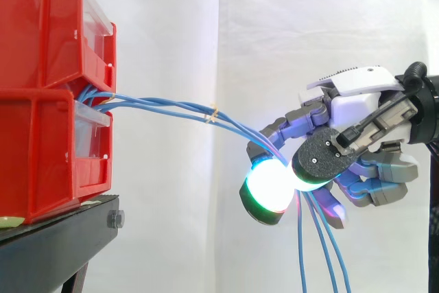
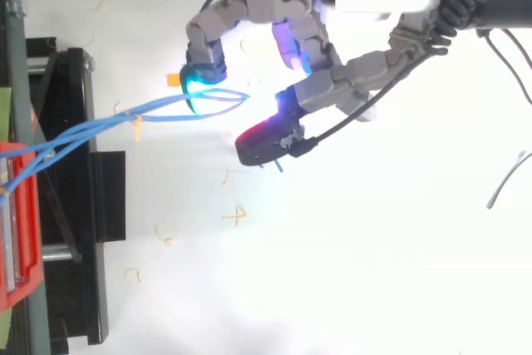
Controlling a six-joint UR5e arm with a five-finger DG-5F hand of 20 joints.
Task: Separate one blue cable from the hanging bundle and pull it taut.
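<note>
Hand [image 1: 357, 104], right of stacked red bins [image 1: 41, 46]: fingers curled round blue cables [image 1: 164, 106] stretched from bins, loose ends hanging below.

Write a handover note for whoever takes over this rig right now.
Hand: fingers curled round the blue cables.
Cables: run from between the red bins to the hand, bound midway by a small tie, then hang below it.
Done: bundle caught, held out sideways.
Left: several strands pass through the hand together; single out one, pull it taut.
</note>
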